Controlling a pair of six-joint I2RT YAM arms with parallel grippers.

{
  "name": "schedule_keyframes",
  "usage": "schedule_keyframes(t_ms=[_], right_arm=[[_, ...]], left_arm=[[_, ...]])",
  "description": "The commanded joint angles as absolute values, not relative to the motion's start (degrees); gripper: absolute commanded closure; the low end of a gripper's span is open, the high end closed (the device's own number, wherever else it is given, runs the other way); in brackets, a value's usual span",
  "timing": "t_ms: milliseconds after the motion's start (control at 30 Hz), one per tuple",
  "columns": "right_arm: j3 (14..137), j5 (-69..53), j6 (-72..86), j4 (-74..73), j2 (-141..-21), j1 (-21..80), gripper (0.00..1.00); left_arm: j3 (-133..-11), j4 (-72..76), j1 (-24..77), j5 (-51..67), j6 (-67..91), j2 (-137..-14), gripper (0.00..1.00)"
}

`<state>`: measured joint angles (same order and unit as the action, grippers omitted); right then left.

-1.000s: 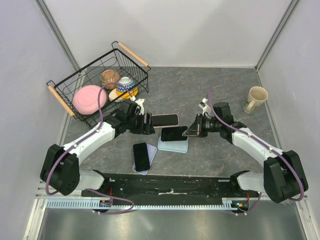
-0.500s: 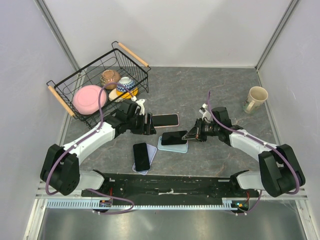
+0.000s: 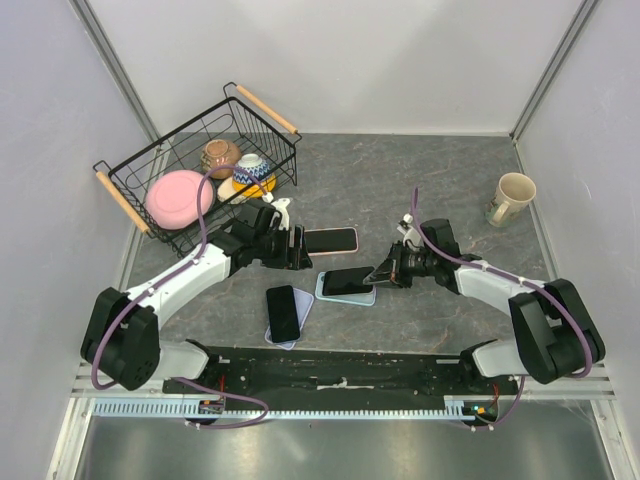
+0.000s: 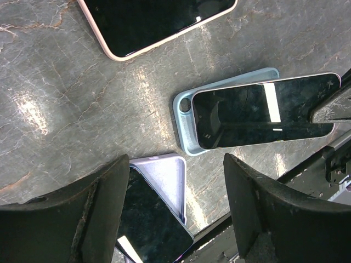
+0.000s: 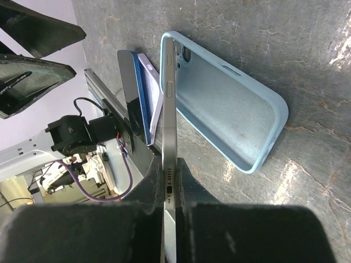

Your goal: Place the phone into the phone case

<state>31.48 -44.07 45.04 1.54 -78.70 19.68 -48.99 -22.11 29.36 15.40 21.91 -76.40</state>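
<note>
My right gripper [image 3: 385, 274] is shut on one end of a silver-edged black phone [image 3: 349, 281]. The phone slants over the light blue case [image 3: 345, 296], its far end touching the case's camera end. The right wrist view shows the phone edge-on [image 5: 167, 131] between my fingers, with the empty case [image 5: 225, 107] beside it. The left wrist view shows the phone [image 4: 263, 109] over the case [image 4: 184, 123]. My left gripper [image 3: 298, 250] is open and empty, hovering left of the case.
A second phone [image 3: 283, 311] lies on a lilac case [image 3: 302, 303] near the front. A pink-edged phone [image 3: 331, 240] lies behind. A wire basket [image 3: 200, 165] with dishes stands at the back left. A mug [image 3: 511, 197] stands at the right.
My right gripper has lowered with the phone, bringing it down from above the case until its far end rests on the case. The left arm has not moved.
</note>
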Motion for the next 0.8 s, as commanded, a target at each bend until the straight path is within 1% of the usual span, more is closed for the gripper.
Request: schedule_keyframes(t_ms=[0,233,533,767], right_arm=[[31.03,-46.93,47.02,6.5,-79.19,20.13,1.0],[30.32,-47.2,46.58,5.98,-81.29,20.13,1.0],[29.97,-45.97,44.12,4.75,-84.46,20.13,1.0],[28.57,-40.79,42.54,4.66,-84.72,20.13,1.0]], left_arm=[[-49.57,-19.16,29.36,16.35,23.29,-77.34,0.25],[-49.92,-17.5,29.88,16.61,23.91,-79.62,0.25],[-50.62,-13.63,32.87,17.93,26.63,-85.33,0.29],[-49.22,-11.08,33.92,19.42,29.26,-88.41,0.34]])
